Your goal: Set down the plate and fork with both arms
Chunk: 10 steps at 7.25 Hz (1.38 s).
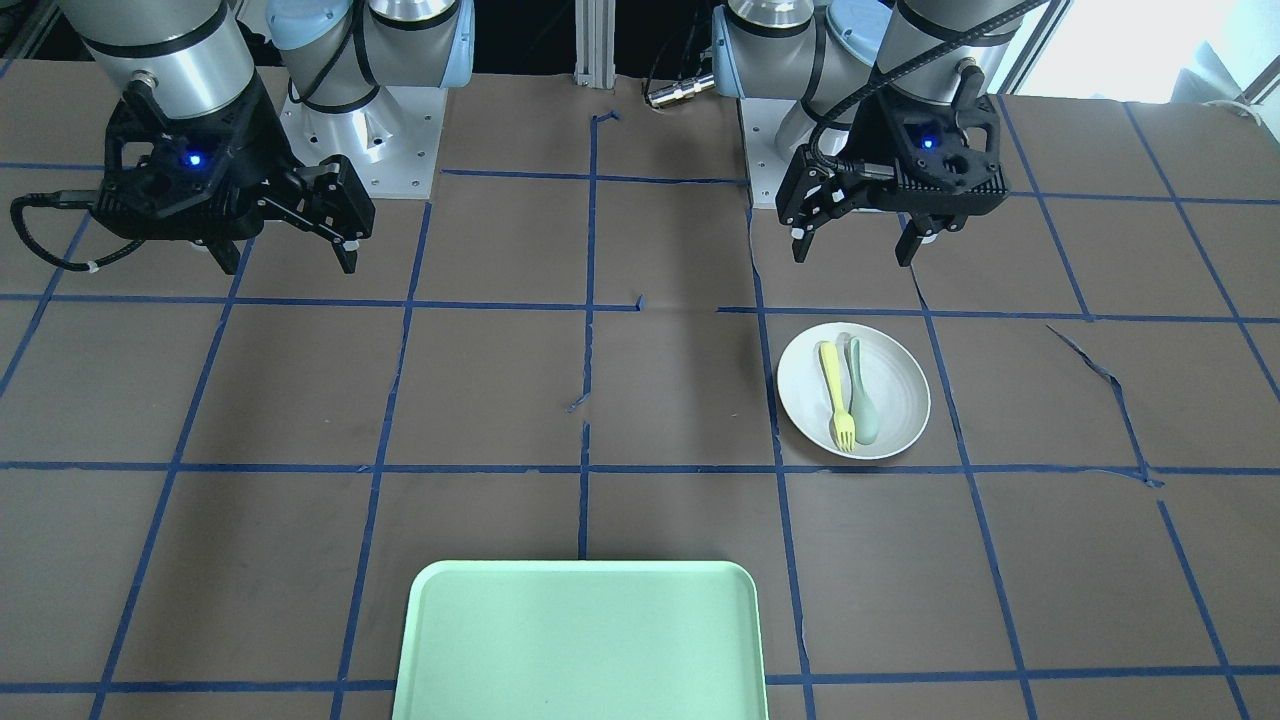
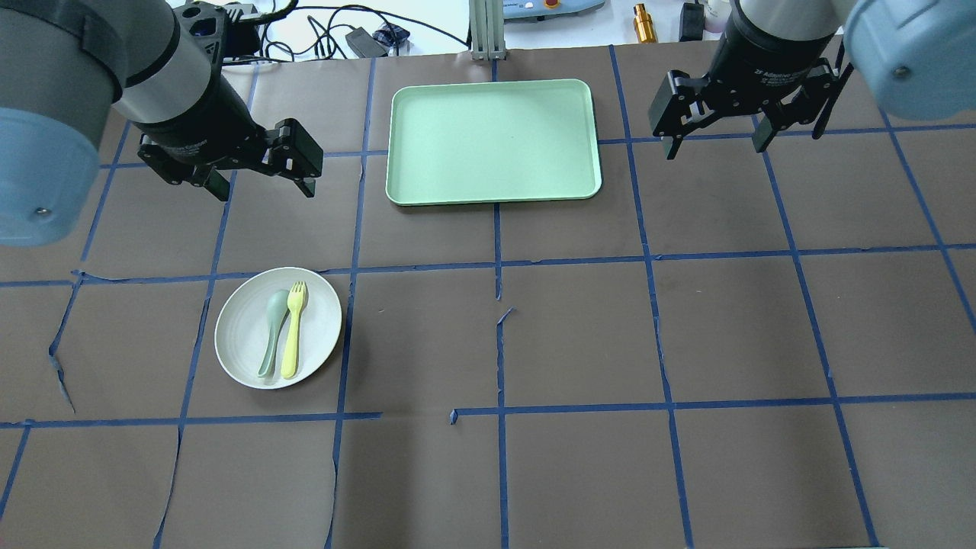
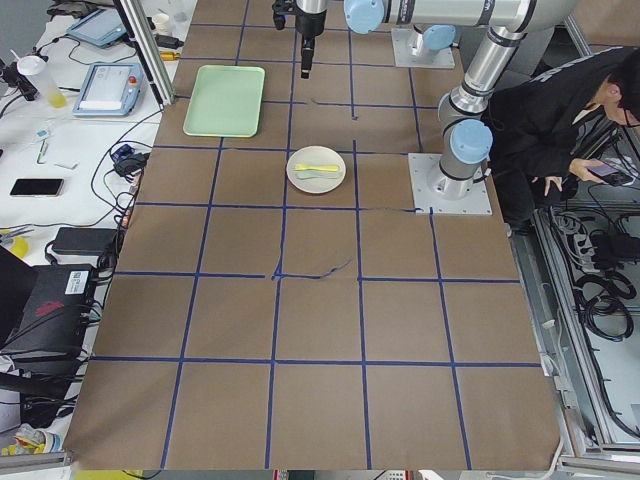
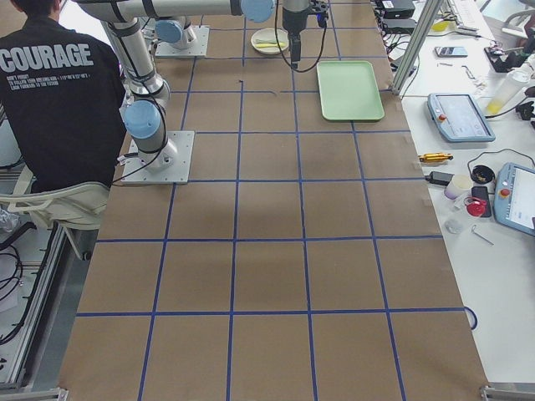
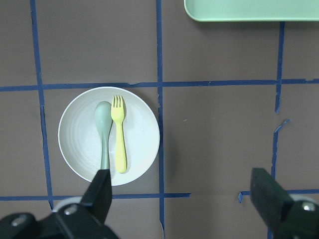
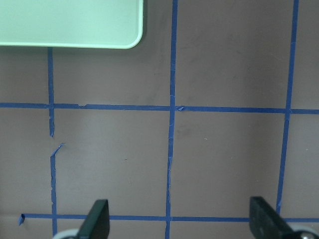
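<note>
The off-white plate [image 2: 240, 339] sits on the brown table on my left side, also seen in the front view [image 1: 902, 385] and the left wrist view [image 5: 142, 137]. The pale-yellow fork [image 2: 293, 332] [image 1: 835, 385] [image 5: 118, 135] lies in the plate beside a grey-green spoon [image 2: 271, 329] [image 5: 103, 132]. My left gripper [image 2: 265, 191] [image 1: 852, 256] [image 5: 182, 199] is open and empty, raised above the table near the plate. My right gripper [image 2: 715, 149] [image 1: 288, 265] [image 6: 182, 219] is open and empty, raised over bare table to the right of the tray.
An empty mint-green tray [image 2: 492, 141] [image 1: 580, 640] lies at the table's far middle edge; its corners show in the wrist views [image 5: 249, 10] [image 6: 65, 22]. Blue tape lines grid the table. A person [image 3: 560, 110] sits by the robot bases. Benches with devices flank the far edge.
</note>
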### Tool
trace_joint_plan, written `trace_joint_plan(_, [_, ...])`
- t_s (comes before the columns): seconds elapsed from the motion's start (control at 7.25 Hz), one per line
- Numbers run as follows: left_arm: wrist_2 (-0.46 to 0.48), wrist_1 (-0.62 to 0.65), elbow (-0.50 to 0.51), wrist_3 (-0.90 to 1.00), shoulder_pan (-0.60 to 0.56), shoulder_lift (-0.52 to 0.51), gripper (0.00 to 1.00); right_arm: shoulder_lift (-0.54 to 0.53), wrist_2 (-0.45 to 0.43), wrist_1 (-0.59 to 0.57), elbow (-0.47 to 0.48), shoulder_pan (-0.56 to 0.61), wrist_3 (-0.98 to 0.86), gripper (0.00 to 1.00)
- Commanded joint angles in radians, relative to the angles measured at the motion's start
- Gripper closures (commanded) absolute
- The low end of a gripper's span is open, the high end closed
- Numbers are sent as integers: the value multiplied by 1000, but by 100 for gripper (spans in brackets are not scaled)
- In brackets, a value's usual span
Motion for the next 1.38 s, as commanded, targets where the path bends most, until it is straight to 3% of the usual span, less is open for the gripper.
trace_joint_plan(0.0, [0, 0, -1, 0, 0, -4, 0, -1, -1, 0, 0, 1, 0, 0])
trace_joint_plan(1.24, [24, -2, 2, 6, 3, -19, 0, -1, -1, 0, -2, 0, 0, 0])
